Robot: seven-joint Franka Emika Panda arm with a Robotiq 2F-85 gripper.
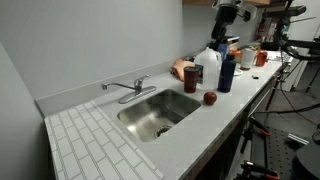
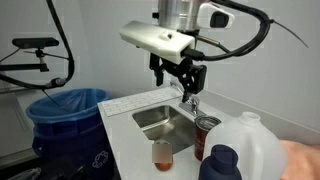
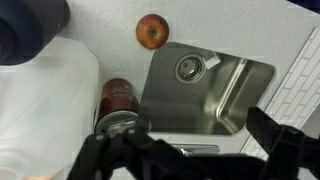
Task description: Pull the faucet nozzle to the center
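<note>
The faucet nozzle [image 1: 131,91] is a slim chrome spout on a low base at the back rim of the steel sink [image 1: 190,112], turned left along the wall. In an exterior view it shows just under my gripper [image 2: 191,101]. In the wrist view only a chrome piece [image 3: 188,150] shows at the bottom edge, between my fingers. My gripper [image 2: 178,80] hangs high to the right of the faucet with its fingers spread and empty, not touching it. It also shows in the wrist view [image 3: 190,150] and high up in an exterior view [image 1: 228,14].
On the counter right of the sink stand a red apple [image 1: 210,98], a white jug [image 1: 207,68], a blue bottle [image 1: 227,72] and a brown jar [image 3: 117,97]. White tiles [image 1: 90,140] lie left of the basin. A blue bin [image 2: 65,125] stands beside the counter.
</note>
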